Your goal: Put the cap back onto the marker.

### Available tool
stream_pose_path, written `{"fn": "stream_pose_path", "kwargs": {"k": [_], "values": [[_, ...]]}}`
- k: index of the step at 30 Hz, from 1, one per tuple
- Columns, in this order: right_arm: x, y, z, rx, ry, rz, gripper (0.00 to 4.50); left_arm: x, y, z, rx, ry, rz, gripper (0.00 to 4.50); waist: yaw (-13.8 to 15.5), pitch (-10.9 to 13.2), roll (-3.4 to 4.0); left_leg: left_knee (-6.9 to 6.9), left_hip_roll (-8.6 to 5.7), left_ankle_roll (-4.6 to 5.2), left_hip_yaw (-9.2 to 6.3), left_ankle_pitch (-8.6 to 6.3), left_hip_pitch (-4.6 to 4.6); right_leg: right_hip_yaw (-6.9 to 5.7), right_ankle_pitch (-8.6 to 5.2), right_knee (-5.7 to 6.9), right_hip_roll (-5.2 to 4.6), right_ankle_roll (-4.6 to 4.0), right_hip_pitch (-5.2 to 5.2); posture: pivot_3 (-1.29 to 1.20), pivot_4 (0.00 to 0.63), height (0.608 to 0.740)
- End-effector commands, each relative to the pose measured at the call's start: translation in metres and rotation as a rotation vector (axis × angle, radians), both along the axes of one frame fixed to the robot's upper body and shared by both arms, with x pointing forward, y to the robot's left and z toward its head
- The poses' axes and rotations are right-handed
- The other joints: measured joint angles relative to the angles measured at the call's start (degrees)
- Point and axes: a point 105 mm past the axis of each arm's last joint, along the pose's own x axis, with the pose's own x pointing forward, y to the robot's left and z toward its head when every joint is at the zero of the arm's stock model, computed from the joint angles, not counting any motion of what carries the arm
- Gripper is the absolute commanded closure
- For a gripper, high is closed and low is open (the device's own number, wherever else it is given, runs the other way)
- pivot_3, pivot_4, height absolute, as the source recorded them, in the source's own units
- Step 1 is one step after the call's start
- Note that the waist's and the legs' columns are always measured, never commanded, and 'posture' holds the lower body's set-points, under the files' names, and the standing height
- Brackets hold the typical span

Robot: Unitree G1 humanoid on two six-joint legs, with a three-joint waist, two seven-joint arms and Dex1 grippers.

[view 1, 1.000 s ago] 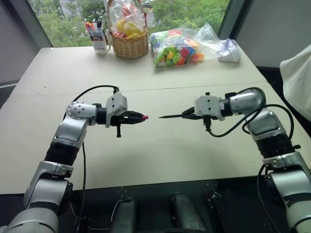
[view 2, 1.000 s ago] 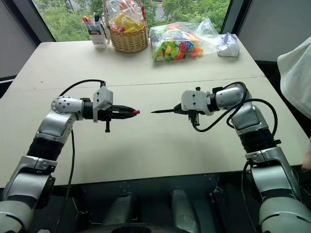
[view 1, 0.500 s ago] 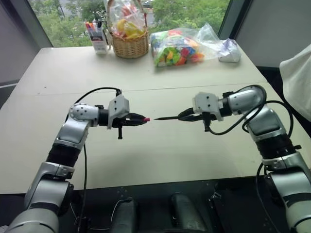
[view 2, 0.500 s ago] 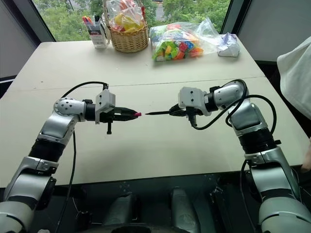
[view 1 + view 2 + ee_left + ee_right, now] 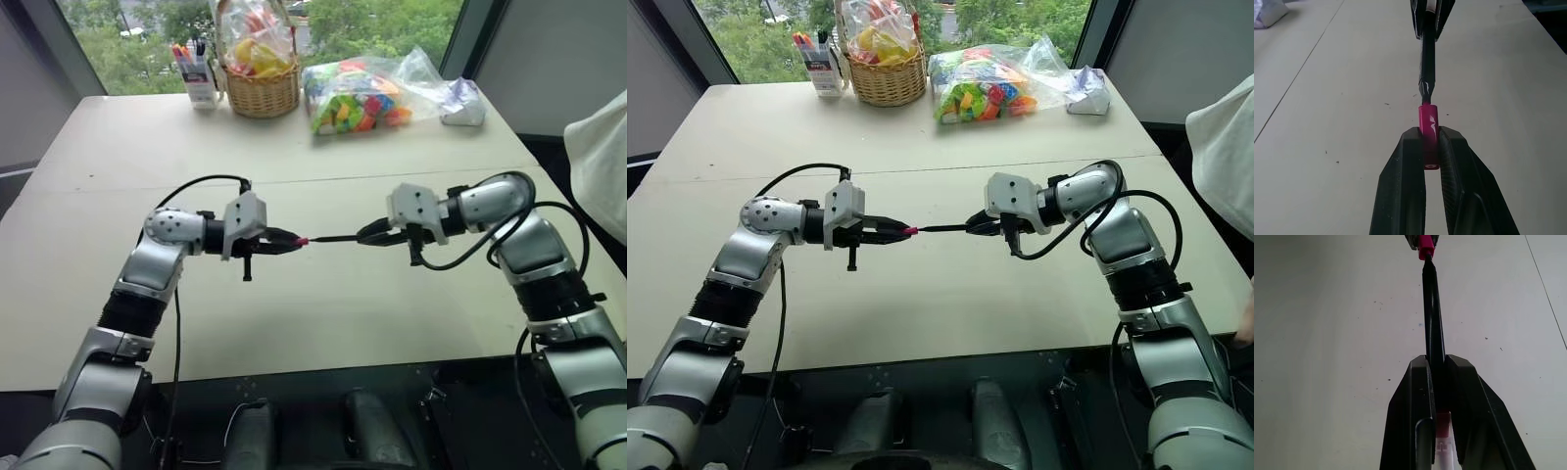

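fingers (image 5: 1406, 186) closer, marker (image 5: 1426, 68) now meets cap (image 5: 1428, 129)

the two eye views look from the head, forward and down over the bench (image 5: 323, 323), far enough back to take in both arms and the window edge beyond; they share nearly the same scene, the right eye's picture set slightly sideways. the left wrist view sits close behind the left gripper (image 5: 1431, 147), looking along its jaws toward the right gripper (image 5: 364, 235). the right wrist view looks the opposite way along its own jaws. both wrist views share the stretch of bench between the grippers.
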Motion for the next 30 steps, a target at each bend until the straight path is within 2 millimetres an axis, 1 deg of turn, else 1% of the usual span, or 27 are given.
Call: {"fn": "stream_pose_path", "kwargs": {"k": [1, 13, 20, 25, 30], "values": [[-0.003, 0.007, 0.014, 0.012, -0.049, 0.042, 4.47, -0.004, -0.003, 0.008, -0.01, -0.031, -0.018, 4.5, -0.01, 0.0, 0.0, 0.0, 0.0, 0.0, 0.0, 0.0, 0.0, 0.0, 0.0, 0.0, 0.0, 0.0, 0.0, 0.0, 0.15, 0.74], [-0.01, 0.017, 0.017, 0.022, -0.031, 0.077, 4.47, -0.003, -0.012, 0.008, -0.006, -0.053, -0.033, 4.5, 0.0, 0.0, 0.0, 0.0, 0.0, 0.0, -0.01, 0.0, 0.0, 0.0, 0.0, 0.0, 0.0, 0.0, 0.0, 0.0, 0.15, 0.74], [-0.015, 0.032, 0.016, 0.018, -0.034, 0.105, 4.47, 0.006, -0.014, 0.001, 0.036, -0.094, 0.004, 4.5, 0.02, 0.0, -0.01, 0.0, 0.0, 0.0, -0.01, 0.0, -0.01, 0.0, 0.0, 0.0, 0.0, 0.0, 0.0, 0.0, 0.15, 0.74], [-0.014, 0.036, 0.009, -0.01, -0.039, 0.099, 4.47, 0.006, -0.015, -0.001, 0.065, -0.122, -0.012, 4.5, -0.01, 0.0, -0.01, 0.0, 0.0, 0.0, 0.0, 0.0, -0.01, -0.01, 0.0, 0.0, 0.01, 0.0, -0.02, 0.0, 0.15, 0.74], [-0.017, 0.04, 0.003, -0.028, -0.039, 0.11, 4.47, 0.005, -0.019, 0.002, 0.038, -0.128, -0.031, 4.5, 0.02, 0.0, 0.0, 0.0, 0.0, 0.0, 0.0, 0.0, -0.02, 0.0, 0.0, 0.0, 0.01, 0.0, -0.02, 0.0, 0.15, 0.74]]}}
